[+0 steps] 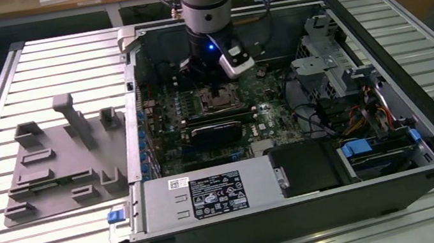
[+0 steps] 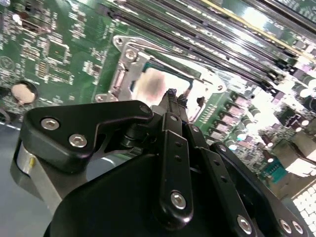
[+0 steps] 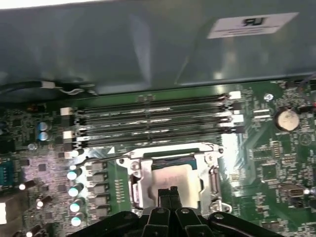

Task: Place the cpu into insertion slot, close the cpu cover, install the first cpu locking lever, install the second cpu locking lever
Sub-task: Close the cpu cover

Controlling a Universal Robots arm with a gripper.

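The cpu (image 3: 174, 177) lies flat in the insertion slot (image 1: 216, 101), its dull silvery top showing in both wrist views (image 2: 154, 85). The cpu cover (image 3: 170, 154), a silver frame, lies down around it (image 2: 127, 66). A thin wire lever (image 3: 101, 159) runs along the socket's edge toward the capacitors. My gripper (image 3: 168, 192) hangs just above the socket's near edge, its two black fingertips (image 2: 171, 95) pressed together with nothing between them. In the exterior view the arm (image 1: 207, 7) reaches down into the open computer case over the socket.
Memory slots (image 3: 153, 121) run beside the socket, next to the case wall (image 3: 148, 44). A black rectangular module (image 1: 216, 131) sits below the socket in the exterior view. A power supply (image 1: 202, 194), drive cages (image 1: 337, 65) and a grey fixture plate (image 1: 60, 164) are nearby.
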